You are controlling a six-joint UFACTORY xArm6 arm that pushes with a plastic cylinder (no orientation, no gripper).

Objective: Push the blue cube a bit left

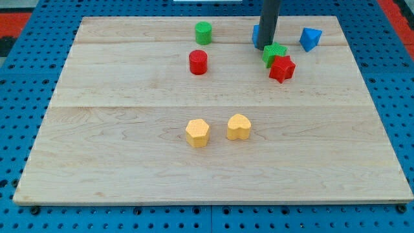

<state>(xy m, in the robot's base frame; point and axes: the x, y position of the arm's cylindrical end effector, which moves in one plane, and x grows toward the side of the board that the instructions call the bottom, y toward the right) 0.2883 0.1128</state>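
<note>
The blue cube sits near the view's top, right of centre, mostly hidden behind my dark rod; only a sliver shows at the rod's left edge. My tip rests on the board just in front of and slightly right of the cube, touching or nearly touching it. A green star-shaped block lies directly right of and below the tip.
A red star block touches the green star's lower right. A second blue block lies further right. A green cylinder and a red cylinder stand to the left. A yellow hexagon and a yellow heart lie mid-board.
</note>
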